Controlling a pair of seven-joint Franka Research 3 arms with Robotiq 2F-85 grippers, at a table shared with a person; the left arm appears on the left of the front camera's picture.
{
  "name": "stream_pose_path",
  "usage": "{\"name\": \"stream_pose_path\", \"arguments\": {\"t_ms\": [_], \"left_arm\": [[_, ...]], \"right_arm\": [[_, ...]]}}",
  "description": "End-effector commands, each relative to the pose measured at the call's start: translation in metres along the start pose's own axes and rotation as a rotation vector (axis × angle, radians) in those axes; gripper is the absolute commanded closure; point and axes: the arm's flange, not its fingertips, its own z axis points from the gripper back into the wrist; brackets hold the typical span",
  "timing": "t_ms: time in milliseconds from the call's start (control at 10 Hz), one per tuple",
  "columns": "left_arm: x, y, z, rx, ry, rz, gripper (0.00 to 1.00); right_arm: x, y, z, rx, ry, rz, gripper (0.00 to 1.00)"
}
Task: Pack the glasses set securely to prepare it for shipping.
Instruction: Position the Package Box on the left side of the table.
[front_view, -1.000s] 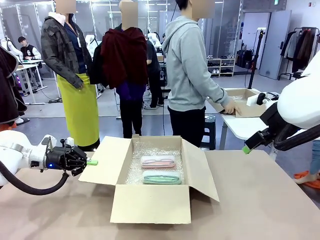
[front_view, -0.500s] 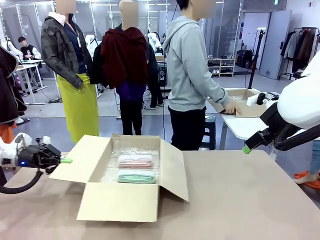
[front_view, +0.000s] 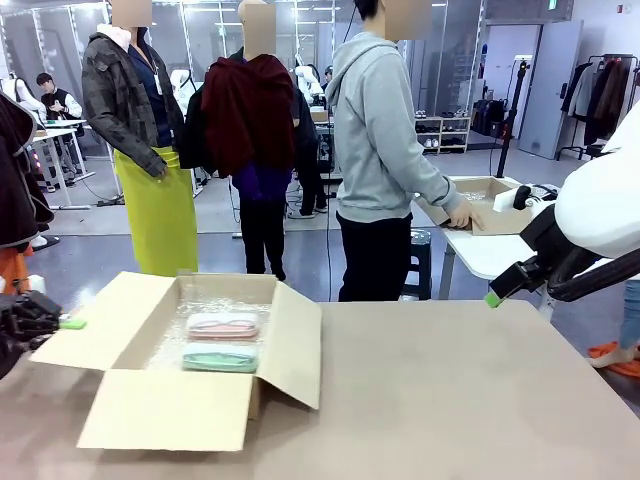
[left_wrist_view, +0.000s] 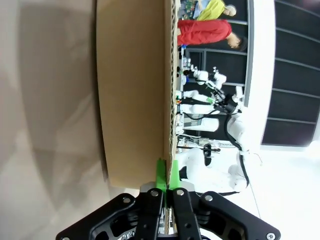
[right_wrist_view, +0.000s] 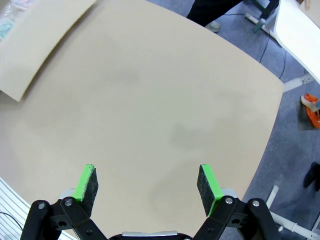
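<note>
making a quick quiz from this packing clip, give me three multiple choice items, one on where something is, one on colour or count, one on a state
1. Where do the glasses cases lie?
A. on the bare table beside the box
B. inside the open cardboard box, on bubble wrap
C. in the person's hands

2. What colours are the two cases?
A. pale pink and mint green
B. black and white
C. both blue

3. How does the left claw stand?
A. wide open above the table
B. shut on a case
C. shut on the box's left flap

Answers:
1 B: the pink case and green case sit on the bubble wrap inside the cardboard box.
2 A: the farther case is pale pink, the nearer mint green.
3 C: the left claw pinches the edge of the left flap between its pads.
</note>
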Motion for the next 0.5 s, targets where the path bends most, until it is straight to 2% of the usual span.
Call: {"name": "stream_pose_path", "arguments": {"t_ms": [0,200,400], "left_arm": [[0.002,0.004,0.046,-0.033,0.028,0.006,0.98],[-0.003,0.003,0.094,-0.042,0.006,0.011,0.98],[-0.009,0.007,0.126,0.004,-0.007,0.018,0.98]], "right_arm": [[0.0,0.004,0.002,-0.005,0.008,-0.02,0.0],[0.0,0.004,0.002,-0.005,0.008,-0.02,0.0],[0.0,0.004,0.002,-0.005,0.008,-0.02,0.0]]}}
